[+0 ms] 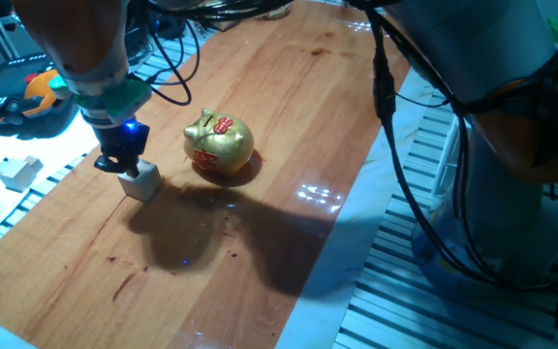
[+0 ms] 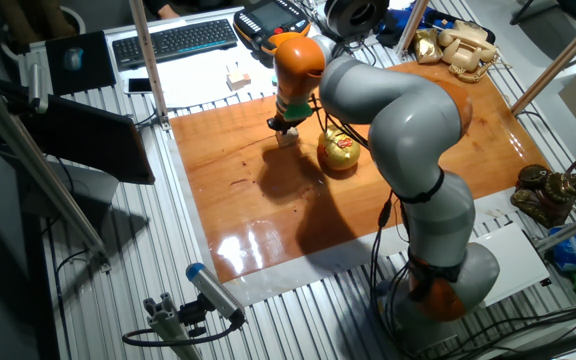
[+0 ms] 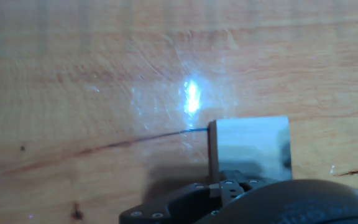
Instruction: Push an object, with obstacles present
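On glossy wooden tabletop (image 1: 260, 242): pincer (image 1: 124, 167), shut, touching cube (image 1: 141, 181); golden pig (image 1: 219, 145) near.

Small pale wooden cube (image 1: 142, 180) sits flat on the table (image 1: 260, 233); shiny golden piggy bank (image 1: 220, 145) stands near it.

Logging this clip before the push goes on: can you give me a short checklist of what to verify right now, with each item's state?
1. Gripper down at the cube, touching its top edge: ok.
2. Cube flat on the wooden table, not tipped: ok.
3. Gap between cube and golden pig, the two apart: ok.
4. Fingers open or shut: shut.
5. Bare wood in front of the cube on the side away from the pig: ok.
6. White block off the wooden top, out of the way: ok.
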Motion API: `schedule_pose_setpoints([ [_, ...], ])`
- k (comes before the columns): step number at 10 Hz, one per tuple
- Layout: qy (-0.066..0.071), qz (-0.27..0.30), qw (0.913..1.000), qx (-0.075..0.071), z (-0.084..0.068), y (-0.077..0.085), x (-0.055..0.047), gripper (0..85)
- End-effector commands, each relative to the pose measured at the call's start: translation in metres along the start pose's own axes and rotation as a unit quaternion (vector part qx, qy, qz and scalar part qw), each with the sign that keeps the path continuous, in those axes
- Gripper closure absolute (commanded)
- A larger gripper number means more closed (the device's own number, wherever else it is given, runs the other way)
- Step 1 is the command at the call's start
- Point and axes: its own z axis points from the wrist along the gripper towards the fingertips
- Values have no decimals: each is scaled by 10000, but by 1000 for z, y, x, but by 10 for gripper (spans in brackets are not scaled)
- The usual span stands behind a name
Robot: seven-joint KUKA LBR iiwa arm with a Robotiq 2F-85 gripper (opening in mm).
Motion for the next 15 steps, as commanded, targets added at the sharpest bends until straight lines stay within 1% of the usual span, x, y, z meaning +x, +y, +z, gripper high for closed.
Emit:
schedule_pose_setpoints([
  [1,-35,32,10000,-21,1,0,0,850],
  [3,-36,22,10000,2,1,-1,-1,850],
  [5,2,-17,10000,4,1,0,-1,850],
  [6,8,-99,9999,57,1,0,-1,850],
  [7,61,-230,9996,142,1,0,-1,850],
  [8,87,-374,9993,-27,1,0,-1,850],
  [9,62,-494,9987,-127,1,0,-1,850],
  [11,33,-460,9989,-81,1,0,-1,850],
  [13,26,-361,9993,-80,0,1,-1,850],
  [15,18,-223,9997,-4,-1,15,-4,850],
])
